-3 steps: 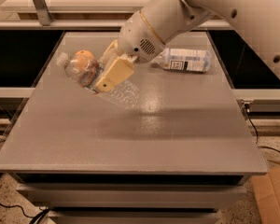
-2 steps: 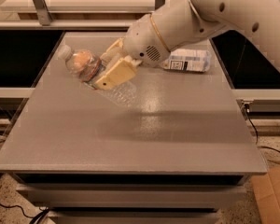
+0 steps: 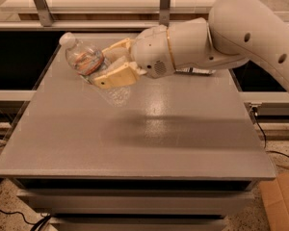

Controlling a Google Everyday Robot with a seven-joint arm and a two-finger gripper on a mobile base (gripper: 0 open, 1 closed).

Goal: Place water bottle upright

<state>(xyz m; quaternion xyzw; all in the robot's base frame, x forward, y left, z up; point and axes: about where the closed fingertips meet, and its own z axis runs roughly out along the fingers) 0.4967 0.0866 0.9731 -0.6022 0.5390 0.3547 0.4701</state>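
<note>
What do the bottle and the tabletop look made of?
Water bottle: thin clear plastic, see-through and crinkled, held tilted over the table, back left, in the shut pincer. Table: grey, matte with a soft sheen; probably laminate or paint, unclear.

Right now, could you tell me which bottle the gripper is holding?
The water bottle with the red-orange band, tilted in the gripper; the labelled bottle is mostly hidden behind the arm.
</note>
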